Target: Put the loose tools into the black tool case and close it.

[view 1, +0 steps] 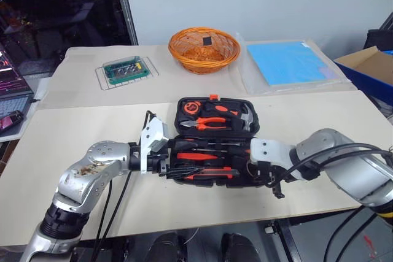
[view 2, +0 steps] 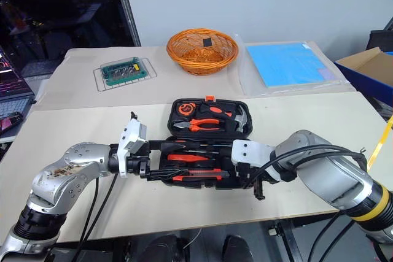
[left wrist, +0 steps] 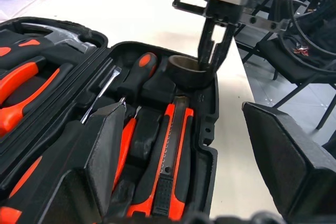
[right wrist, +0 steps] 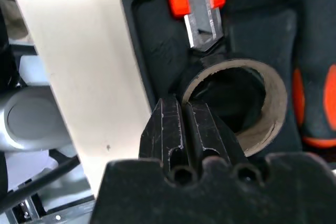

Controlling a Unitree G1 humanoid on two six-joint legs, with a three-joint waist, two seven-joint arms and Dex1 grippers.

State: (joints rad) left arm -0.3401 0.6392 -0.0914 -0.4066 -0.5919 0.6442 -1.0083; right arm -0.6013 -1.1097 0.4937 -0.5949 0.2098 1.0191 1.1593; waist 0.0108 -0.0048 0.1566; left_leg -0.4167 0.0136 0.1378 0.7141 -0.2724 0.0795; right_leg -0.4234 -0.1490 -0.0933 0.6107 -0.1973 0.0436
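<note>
**A:** Looking at the black tool case (view 1: 215, 145), it's lying open in the middle of the table (view 1: 92, 145), lid half toward the far side with the pliers (view 1: 212, 123) and hammer in it. Near half is already holding the screwdrivers (left wrist: 137, 74) and the utility knife (left wrist: 170, 156). The right gripper (left wrist: 212, 59), fingers pressed together, is poking down at the rim of the tape roll (left wrist: 185, 71), which is sitting in its pocket at the right end of the case.

**B:** So seating the last piece, I'm guessing? And the left gripper (view 1: 164, 165)?

**A:** Probably. Left one is hanging at the case's left end with fingers spread wide, gripping nothing, maybe bracing it. I can't tell if the roll is fully down in its slot.

**B:** Then next is pulling the right gripper clear and folding the lid over toward the robot.

**A:** Yeah, and both arms are crowding the near half, so they're needing to back off first or the lid is landing on them. Wicker basket (view 1: 204, 48), green bit box (view 1: 126, 70) and blue sheet (view 1: 287, 62) are sitting well back, not interfering.
</note>
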